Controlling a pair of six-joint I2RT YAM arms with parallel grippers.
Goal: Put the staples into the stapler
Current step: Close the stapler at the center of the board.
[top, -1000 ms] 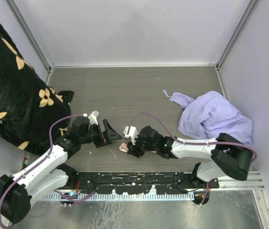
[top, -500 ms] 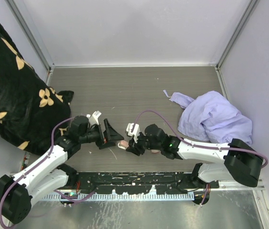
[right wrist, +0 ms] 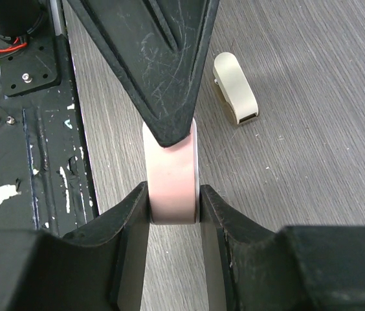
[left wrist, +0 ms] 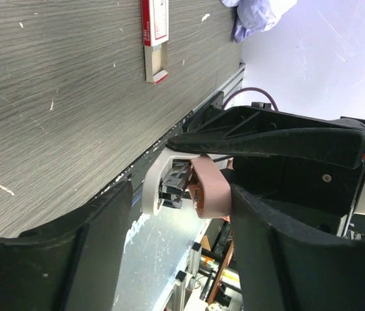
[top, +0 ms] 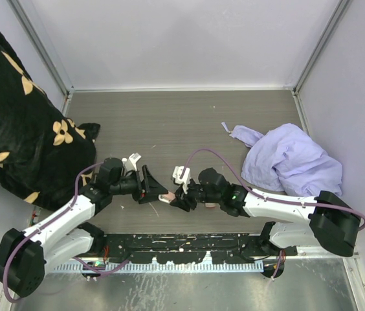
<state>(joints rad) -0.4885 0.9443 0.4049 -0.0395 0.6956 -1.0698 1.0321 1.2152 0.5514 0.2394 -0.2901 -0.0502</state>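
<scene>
A pink and white stapler point(right wrist: 169, 175) is held just above the table, and my right gripper point(right wrist: 173, 207) is shut on its pink body. In the left wrist view the stapler point(left wrist: 210, 191) hangs with its white half swung away and the metal track showing between the two halves. My left gripper point(left wrist: 176, 217) stands open around that end. One finger lies by the pink half; the other is clear of the white half. The staples point(left wrist: 154, 39), a small red-and-white box with its tan tray slid out, lie flat on the table farther off. From above, both grippers point(top: 156, 188) point(top: 181, 196) meet at the stapler point(top: 167, 196).
A small beige block point(right wrist: 235, 97) lies on the wood-grain table beside the stapler. A black blanket with tan flowers point(top: 21, 123) fills the left side. A crumpled lilac cloth point(top: 289, 159) lies at the right. The black mounting rail point(top: 189, 246) runs along the near edge.
My left gripper has edged right onto the end of the stapler, and its jaws narrowed around it. The right gripper rose, still holding the stapler.
</scene>
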